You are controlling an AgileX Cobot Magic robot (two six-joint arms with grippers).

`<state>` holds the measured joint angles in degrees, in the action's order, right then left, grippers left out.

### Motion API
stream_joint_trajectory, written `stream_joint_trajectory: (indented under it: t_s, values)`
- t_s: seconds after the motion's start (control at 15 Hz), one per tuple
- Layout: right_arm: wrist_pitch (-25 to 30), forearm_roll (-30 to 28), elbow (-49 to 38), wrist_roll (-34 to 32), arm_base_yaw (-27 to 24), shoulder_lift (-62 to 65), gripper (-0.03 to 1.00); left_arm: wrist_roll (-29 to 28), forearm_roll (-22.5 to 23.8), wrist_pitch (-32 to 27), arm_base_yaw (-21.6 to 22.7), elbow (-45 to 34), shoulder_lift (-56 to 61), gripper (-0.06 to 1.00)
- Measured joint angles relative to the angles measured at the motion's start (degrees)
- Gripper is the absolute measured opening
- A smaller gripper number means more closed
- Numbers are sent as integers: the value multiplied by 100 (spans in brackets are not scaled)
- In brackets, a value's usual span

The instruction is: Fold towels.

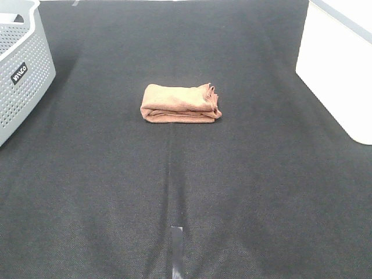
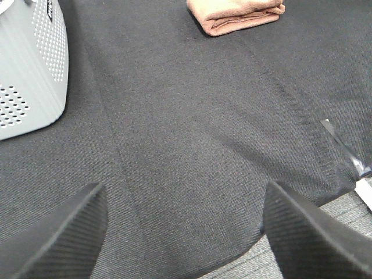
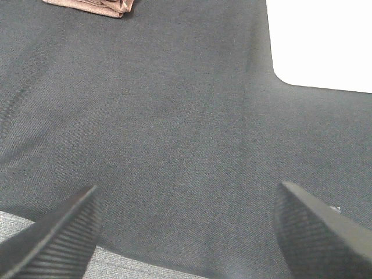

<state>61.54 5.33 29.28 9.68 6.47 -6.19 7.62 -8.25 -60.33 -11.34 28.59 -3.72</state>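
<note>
The left end effector [image 2: 183,232] hovers high over the dark tabletop [image 1: 244,186] with its two ribbed black fingers [image 2: 58,238] spread wide apart and nothing between them. Its wrist camera looks forward along the cloth surface, so the arm is pitched at a shallow downward angle near the front edge of the tabletop. The towel [image 2: 235,14] lies well ahead of this end effector and off toward the side of the other arm, far from the fingertips. A grey perforated basket [image 2: 29,70] stands ahead on its outer side, apart from both fingers.

The right end effector [image 3: 186,232] holds a matching pose: fingers [image 3: 317,232] wide apart, empty, high over the tabletop and angled forward. The towel [image 3: 93,7] sits well ahead of it and toward the left arm's side, only its near edge showing in the wrist view. A white box [image 3: 322,40] lies ahead on its outer side, clear of the fingers.

From the high camera neither arm is in the picture. The towel [image 1: 180,103] rests folded into a compact rectangular stack in the middle of the tabletop, layered edges facing the right arm's side, with the basket [image 1: 23,70] and the white box [image 1: 337,70] well apart from it on either hand. A strip of tape [image 1: 176,247] marks the tabletop nearer the arms.
</note>
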Motion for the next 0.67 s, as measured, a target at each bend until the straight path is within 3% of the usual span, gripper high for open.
stream_joint_trajectory:
  t_s: [0.4,0.53,0.67]
  values:
    - [0,0,0,0,-11,0,77,11,0,0,0,0,0,71]
    - [0,11,0,0,-235,0,77,11,0,0,229,0,0,71]
    - [0,23,0,0,-521,0,77,11,0,0,762,0,0,71]
